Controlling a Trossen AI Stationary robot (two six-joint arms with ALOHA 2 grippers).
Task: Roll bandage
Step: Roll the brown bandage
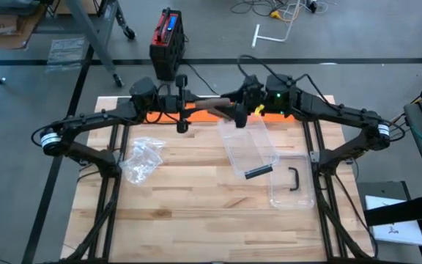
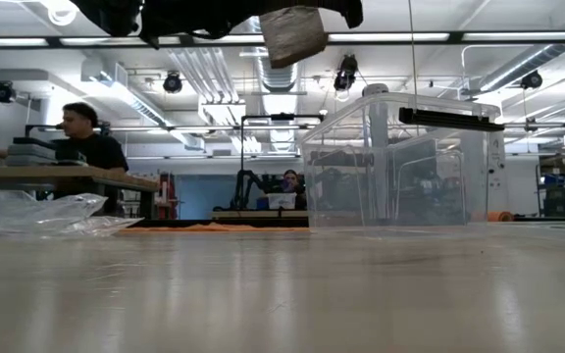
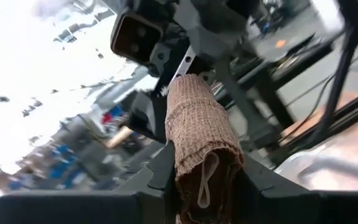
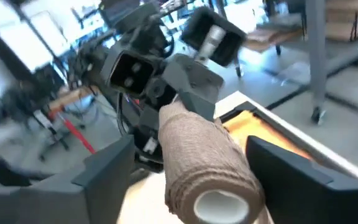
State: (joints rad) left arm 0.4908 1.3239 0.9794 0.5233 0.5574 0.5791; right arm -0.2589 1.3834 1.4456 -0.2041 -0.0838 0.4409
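Crinkled plastic bag [image 1: 142, 159] lies at centre left of the worktop [image 1: 196, 205]; above it, near the top middle of the high view, the left pincer [image 3: 207, 180] is pinching one end of the tan bandage roll [image 1: 212, 107], held up in the air; the right pincer [image 4: 191, 168] sits at the roll's other end, fingers spread either side of it; further right, a clear lidless box [image 1: 249, 144] and its lid [image 1: 291, 182] rest on the wood.
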